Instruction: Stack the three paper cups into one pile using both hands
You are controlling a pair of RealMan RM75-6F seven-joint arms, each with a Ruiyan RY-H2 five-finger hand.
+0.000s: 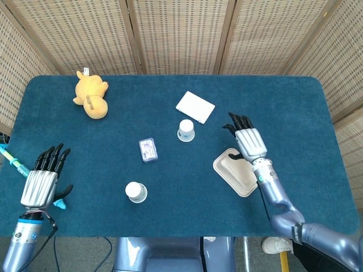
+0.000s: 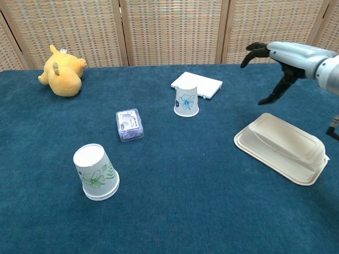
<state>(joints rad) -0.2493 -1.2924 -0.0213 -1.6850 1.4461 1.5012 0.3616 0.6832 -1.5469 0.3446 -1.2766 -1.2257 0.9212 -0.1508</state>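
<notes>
Two paper cups show, both upside down. One with a green flower print [image 1: 136, 192] [image 2: 96, 172] stands near the front left. The other, with a blue print [image 1: 186, 130] [image 2: 186, 99], stands mid-table by the white flat box. My left hand [image 1: 39, 180] lies open at the front left edge, well left of the green cup, and is out of the chest view. My right hand [image 1: 247, 140] [image 2: 283, 54] hovers open above the far end of the clamshell, right of the blue cup, holding nothing.
A white foam clamshell [image 1: 237, 171] [image 2: 281, 146] lies right of centre. A white flat box [image 1: 195, 106] [image 2: 197, 83] sits behind the blue cup. A small clear case [image 1: 147, 149] [image 2: 129, 125] lies mid-left. A yellow plush toy [image 1: 91, 95] [image 2: 61, 72] is at the back left.
</notes>
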